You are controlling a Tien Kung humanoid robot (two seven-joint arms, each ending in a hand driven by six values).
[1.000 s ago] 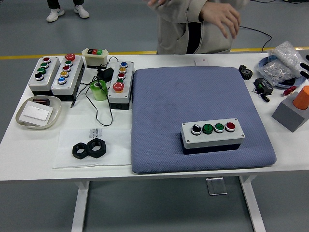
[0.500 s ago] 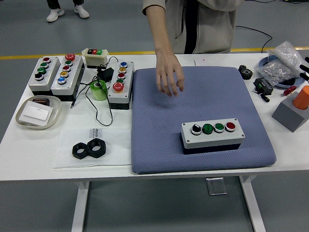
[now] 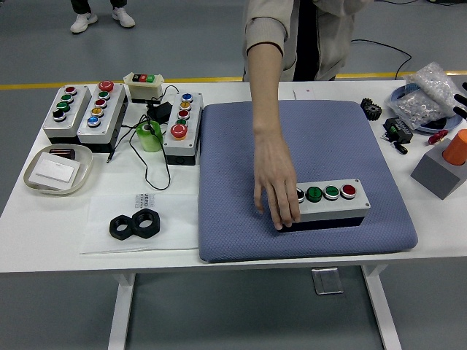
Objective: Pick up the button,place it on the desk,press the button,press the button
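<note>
A grey button box (image 3: 328, 200) with a black knob, two green buttons and a red button lies on the blue-grey mat (image 3: 241, 160), toward its front right. A person at the far side reaches down over the mat; the person's hand (image 3: 276, 191) covers the box's left end and touches it. Only a black sliver of my right hand (image 3: 461, 100) shows at the right edge, far from the box. My left arm is out of view.
Several other button boxes (image 3: 98, 109) stand at the back left, with a green tape roll (image 3: 149, 135) and cables. A tray (image 3: 57, 171) and two black nuts (image 3: 135, 224) lie front left. A grey block with an orange cylinder (image 3: 446, 164), small parts and a bag sit at the right.
The person's hand has come down from the mat's far middle to the left end of the button box. The box has not shifted, and my right hand has stayed put.
</note>
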